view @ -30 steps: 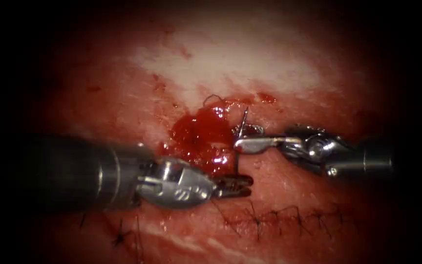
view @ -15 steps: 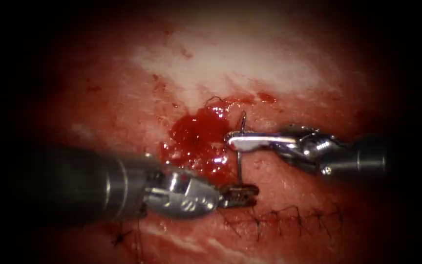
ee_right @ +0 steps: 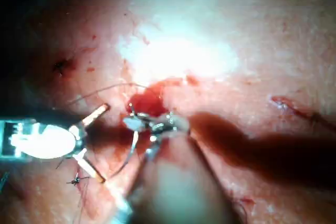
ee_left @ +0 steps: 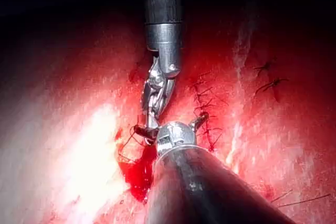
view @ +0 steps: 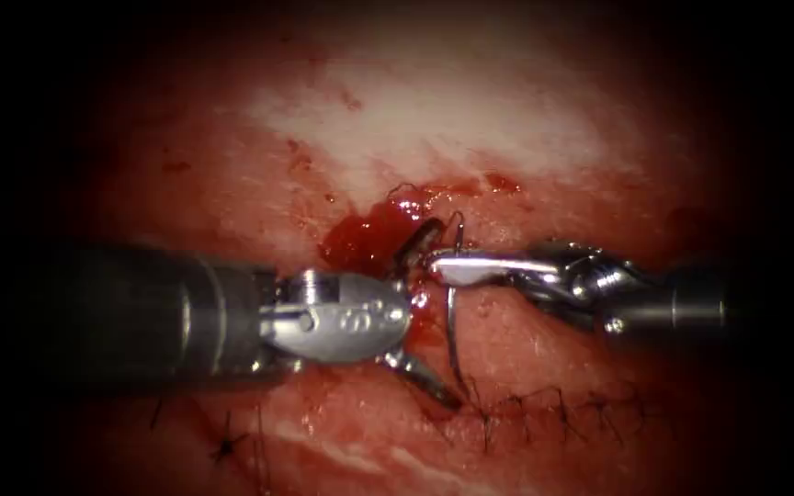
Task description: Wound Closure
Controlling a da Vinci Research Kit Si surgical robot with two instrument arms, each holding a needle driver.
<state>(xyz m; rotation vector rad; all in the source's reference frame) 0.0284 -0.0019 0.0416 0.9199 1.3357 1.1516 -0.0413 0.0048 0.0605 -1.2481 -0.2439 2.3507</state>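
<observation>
Left arm's tool lying level across the tissue, shaft reaching in from the endoscope view's left edge, wrist straight, tip at the red fluid pooled in the cut. Jaws spread wide, one pointing up toward the top of the needle, the other slanting down onto the tissue beside the needle's lower end; nothing held between them. Same spread seen in the right wrist view, both jaws splayed apart and empty. Right arm's tool coming in level from the endoscope view's right edge, wrist slightly bent, jaws pressed together on the curved needle near its upper end. Needle standing roughly upright just right of the cut, a short hooked stretch rising above the closed jaws, the long lower arc sweeping down over the tissue toward the stitched line along the lower part of the tissue. Cannot tell whether the lower end sits in the tissue or only rests against it. Needle between the left tool's two open jaws, not touched by either as far as visible. Thin dark thread curling just above the fluid. Cut thread ends lying on the tissue toward its lower left.
</observation>
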